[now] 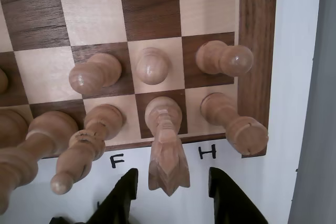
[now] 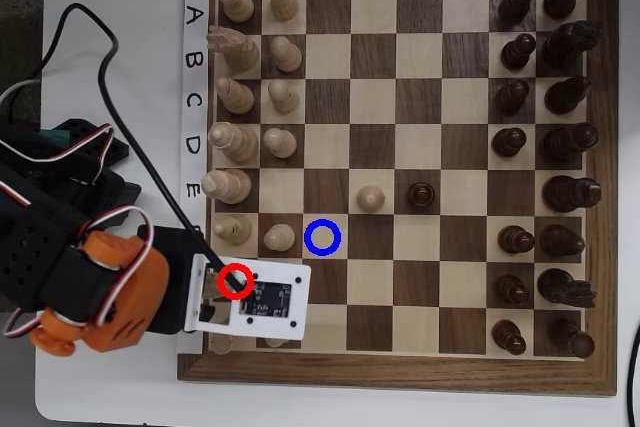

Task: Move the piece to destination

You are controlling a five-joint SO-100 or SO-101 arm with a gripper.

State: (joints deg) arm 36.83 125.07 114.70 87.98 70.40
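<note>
The piece, a pale cream knight (image 1: 165, 145), stands on the dark square above the gap between the "F" and "H" labels in the wrist view. My gripper (image 1: 173, 172) is open, with one black finger (image 1: 123, 195) on each side of the knight's head and not touching it. In the overhead view the knight is hidden under the white wrist board (image 2: 262, 299), where a red ring (image 2: 235, 280) marks its square. The destination, a light square with a blue ring (image 2: 323, 237), is empty, up and to the right of the red ring.
Pale pieces crowd the knight in the wrist view: a pawn (image 1: 152, 65) behind it, a rook (image 1: 236, 124) to the right, a bishop (image 1: 84, 150) to the left. In the overhead view a pale pawn (image 2: 279, 237) stands left of the blue ring. Dark pieces (image 2: 540, 147) fill the right side.
</note>
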